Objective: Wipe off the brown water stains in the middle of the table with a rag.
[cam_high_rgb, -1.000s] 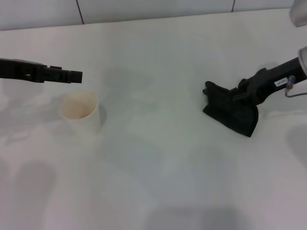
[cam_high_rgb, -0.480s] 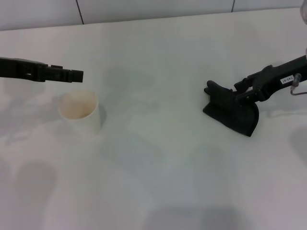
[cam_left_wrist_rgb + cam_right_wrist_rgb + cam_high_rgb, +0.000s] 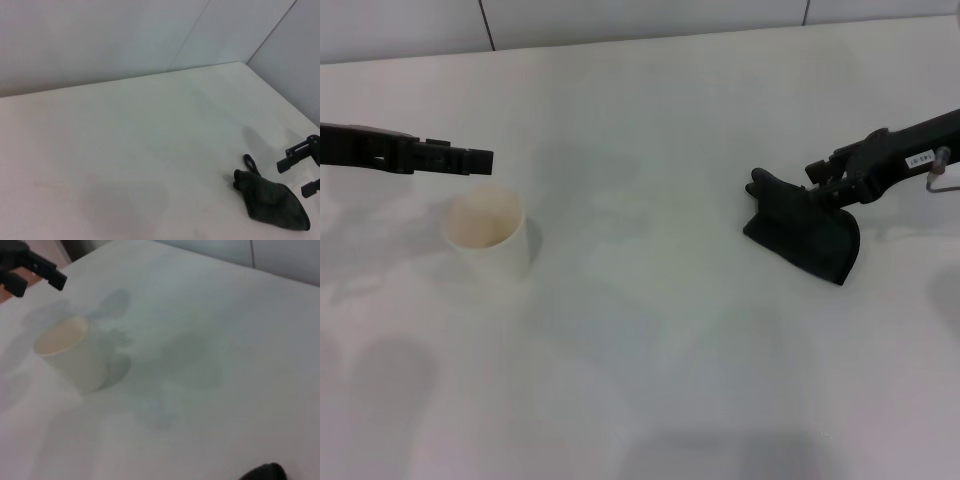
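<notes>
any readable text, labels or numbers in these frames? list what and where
One label only: a small white sticker on the right arm behind the right gripper, which sits by the black rag. Its print is too small and blurred to read.
Paper cup: no print visible.
Left gripper, table: no markings visible.
</notes>
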`<state>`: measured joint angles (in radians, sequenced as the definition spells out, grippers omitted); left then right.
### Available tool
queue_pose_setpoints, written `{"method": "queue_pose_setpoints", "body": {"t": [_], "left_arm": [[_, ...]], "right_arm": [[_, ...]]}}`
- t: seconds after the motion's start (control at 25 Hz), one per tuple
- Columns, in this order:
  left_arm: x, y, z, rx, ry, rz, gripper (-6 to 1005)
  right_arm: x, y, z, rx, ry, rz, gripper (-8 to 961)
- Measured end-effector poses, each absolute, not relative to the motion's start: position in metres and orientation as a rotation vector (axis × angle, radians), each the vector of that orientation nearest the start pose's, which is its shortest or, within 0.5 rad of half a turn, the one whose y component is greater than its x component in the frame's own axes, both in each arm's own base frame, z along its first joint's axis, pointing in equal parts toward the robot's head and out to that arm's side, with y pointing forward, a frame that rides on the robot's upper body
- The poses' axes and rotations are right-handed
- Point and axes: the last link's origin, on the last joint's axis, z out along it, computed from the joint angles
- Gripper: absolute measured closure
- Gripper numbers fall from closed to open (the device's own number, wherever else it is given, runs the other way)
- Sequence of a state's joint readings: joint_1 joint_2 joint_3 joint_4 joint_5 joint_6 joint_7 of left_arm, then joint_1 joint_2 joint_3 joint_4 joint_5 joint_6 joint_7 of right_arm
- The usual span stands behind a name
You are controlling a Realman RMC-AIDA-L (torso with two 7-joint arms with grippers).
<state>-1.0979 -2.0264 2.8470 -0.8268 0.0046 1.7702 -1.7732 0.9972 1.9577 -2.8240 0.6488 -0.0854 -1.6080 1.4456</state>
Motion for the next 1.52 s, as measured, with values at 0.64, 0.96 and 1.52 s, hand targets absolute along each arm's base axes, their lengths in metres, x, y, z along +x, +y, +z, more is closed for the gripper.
{"method": "queue_pose_setpoints", "body": {"t": [0.64,0.96,1.52], "left_arm": [[-0.224,0.371,0.071,-2.710,-1.280,-0.358,107],[-0.248,0.349,0.075,-2.650,-1.379,-0.359,107],[-0.277,0.322,0.051,-2.498,-1.412,-0.840,107]], "right_arm": [[0.273,0.379,0.066,-2.654,0.765,0.429,273],[0.275,0.373,0.055,-2.661,0.630,0.460,260],[0.283,0.359,0.053,-2.575,0.588,0.606,237]]}}
